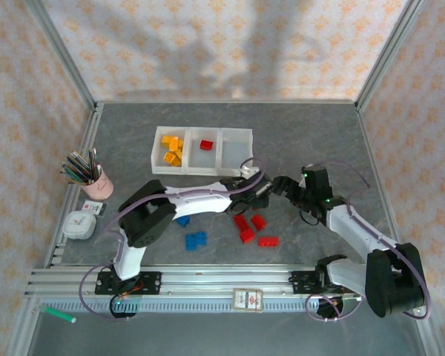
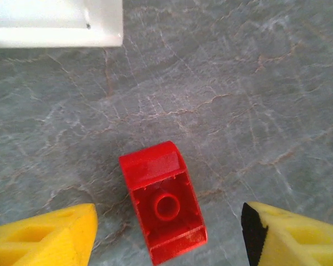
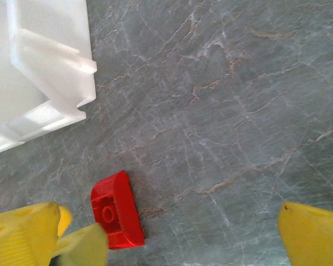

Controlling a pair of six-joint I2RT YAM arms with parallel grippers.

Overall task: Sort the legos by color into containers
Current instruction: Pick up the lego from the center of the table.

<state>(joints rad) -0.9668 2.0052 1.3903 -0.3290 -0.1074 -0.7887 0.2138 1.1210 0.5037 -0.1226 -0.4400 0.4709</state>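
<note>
A red lego (image 2: 164, 208) lies hollow side up on the grey table, between the yellow fingers of my left gripper (image 2: 169, 241). The jaws are open and touch neither side of it. My right gripper (image 3: 172, 238) is wide open just to the right, with the same red lego (image 3: 116, 210) near its left finger (image 3: 22, 238). In the top view both grippers, left (image 1: 265, 183) and right (image 1: 288, 187), meet in front of the containers (image 1: 236, 170). Yellow legos (image 1: 171, 148) fill the left compartment and one red lego (image 1: 206, 144) lies in the middle one. More red legos (image 1: 252, 228) and blue legos (image 1: 196, 240) lie loose on the table.
A corner of the white bin (image 2: 55, 22) is close behind the left gripper, and the bin's corner (image 3: 44, 72) is at the upper left of the right wrist view. A pink cup of pencils (image 1: 96, 182) and a small clock (image 1: 79, 224) stand at the left edge.
</note>
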